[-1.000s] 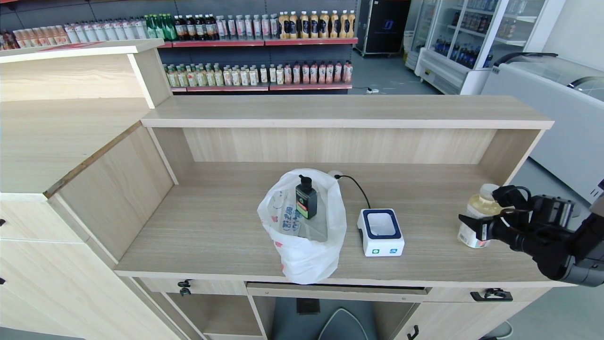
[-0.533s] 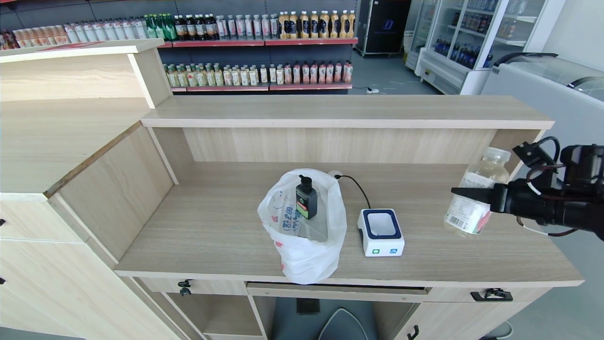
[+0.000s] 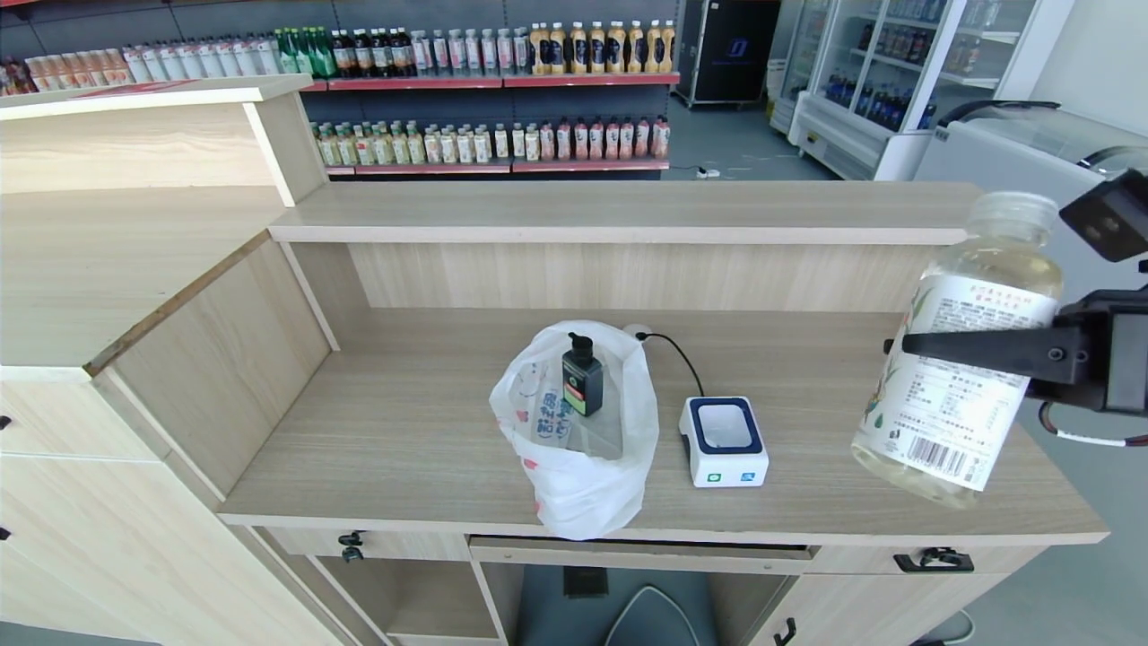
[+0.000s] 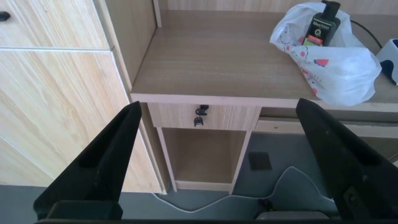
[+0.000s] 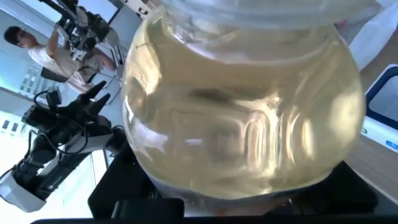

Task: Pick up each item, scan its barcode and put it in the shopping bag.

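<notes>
On my left, the left claw (image 4: 219,109) hangs out in front of the worktop (image 3: 430,431), low by its left end. Its fingers are spread wide with nothing between them, and it is well apart from everything that matters. On the worktop the shopping bag (image 3: 578,467) stands open with a black pump bottle (image 3: 582,381) upright inside. Just beside the bag at 3 o'clock sits the scanner (image 3: 723,440), its window facing up. Further right, the clear bottle (image 3: 951,413) of pale liquid is off the worktop, clamped around its middle by the right claw (image 3: 933,345). Its long axis is tilted, cap toward 1 o'clock and base toward 7 o'clock. The barcode (image 3: 937,456) sits low on the label and faces my head camera rather than down. From the bottle the scanner lies at roughly 8 o'clock and lower, well apart. I judge the coming move turns on carrying the bottle that way and rolling it until the barcode looks at the window. The right arm has the bottle and is the nearer one.
</notes>
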